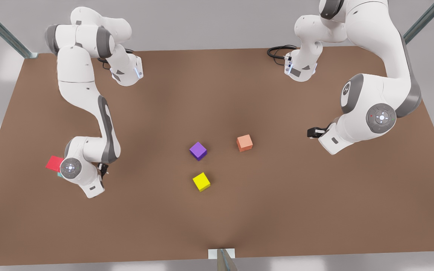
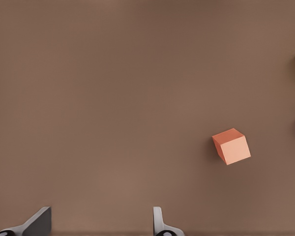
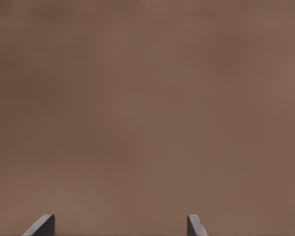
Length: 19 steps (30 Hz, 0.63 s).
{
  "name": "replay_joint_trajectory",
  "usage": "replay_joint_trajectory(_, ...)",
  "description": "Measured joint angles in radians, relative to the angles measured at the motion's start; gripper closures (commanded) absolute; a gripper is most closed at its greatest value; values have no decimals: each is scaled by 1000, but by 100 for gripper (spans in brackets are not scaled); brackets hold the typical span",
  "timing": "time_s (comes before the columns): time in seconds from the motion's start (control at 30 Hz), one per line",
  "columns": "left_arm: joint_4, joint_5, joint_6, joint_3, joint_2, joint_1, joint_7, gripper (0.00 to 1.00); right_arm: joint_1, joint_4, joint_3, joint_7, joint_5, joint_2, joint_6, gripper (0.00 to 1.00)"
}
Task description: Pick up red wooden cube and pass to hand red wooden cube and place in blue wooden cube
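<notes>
The red cube sits in the front view's left part of the desk, a small block with flat matte faces and sharp corners. It is turned so that one corner points towards the desk's left edge, and being a cube it has no long axis. The wrist of the arm standing over it hides its right part. Just below it a thin sliver of the blue cube peeks out from under the same wrist. The two touch or overlap, but whether the red one rests on top of the blue one cannot be told.

The right end effector hangs just right of that pair. In its wrist view the two dark fingers stand wide apart over bare brown desk, with nothing between them.

The left end effector is on the front view's right, well apart from the red cube, and points towards the middle of the desk. Its fingers are also spread and empty.

In mid-desk lie three more matte cubes of the same size, each apart from the others: a salmon cube, a purple cube and a yellow cube. The desk's top is a plain, smooth brown.
</notes>
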Motion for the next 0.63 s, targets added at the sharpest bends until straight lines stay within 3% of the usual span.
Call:
replay_joint_trajectory(0.1,-1,0,0,0,0,1,0,0,43,190,-2,186,81,19,-164,0)
replay_joint_trajectory(0.13,0,0,0,0,0,1,0,0,53,220,-6,253,83,-37,-236,0)
replay_joint_trajectory(0.27,0,0,0,0,0,0,0,0,-4,172,-21,455,-6,-412,-481,0)
replay_joint_trajectory(0.47,-1,0,0,0,0,0,0,0,-57,124,-27,660,-78,-559,-679,0)
replay_joint_trajectory(0.63,-1,0,0,0,0,-2,0,0,-58,111,-22,782,-94,-587,-750,0)
